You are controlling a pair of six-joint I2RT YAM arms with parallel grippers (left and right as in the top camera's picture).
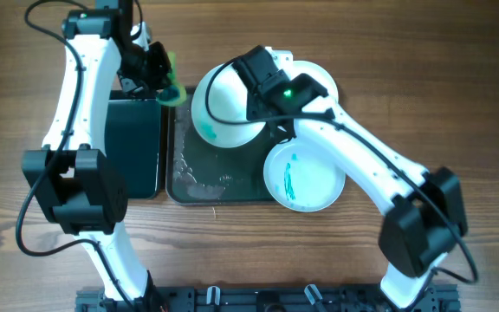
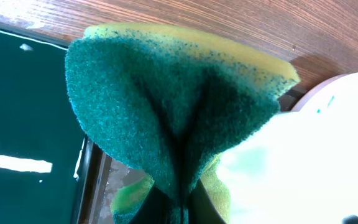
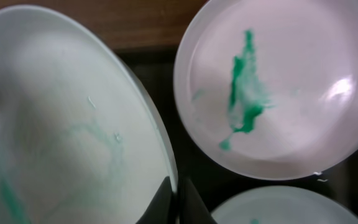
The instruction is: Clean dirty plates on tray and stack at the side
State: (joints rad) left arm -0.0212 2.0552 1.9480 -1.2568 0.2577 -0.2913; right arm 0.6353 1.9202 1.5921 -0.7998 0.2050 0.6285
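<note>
- Green scouring fibre over yellow foam filled the left wrist view. There the sponge [image 2: 179,112] was folded into a deep crease, pinched tight by the left gripper [image 1: 158,73]. The overhead view reduced it to a small green-yellow blob.
- Only the overhead view gave the layout: a dark tray [image 1: 199,178] at the centre of the wooden table [image 1: 457,78], with a dark mat [image 1: 132,147] just beside it on the left.
- On the tray's right side lay the smeared plate [image 1: 303,178], a green streak across its middle. A third plate [image 1: 319,76] lay behind it, partly hidden by the right arm. Pale residue marked the tray floor.
- In the right wrist view, the right gripper [image 3: 174,190] was clamped narrow on the rim of the tilted plate [image 3: 61,143], which carried faint green traces.
- That plate hung over the tray's far left part, with the sponge just beside its edge; whether they touched could not be told.
</note>
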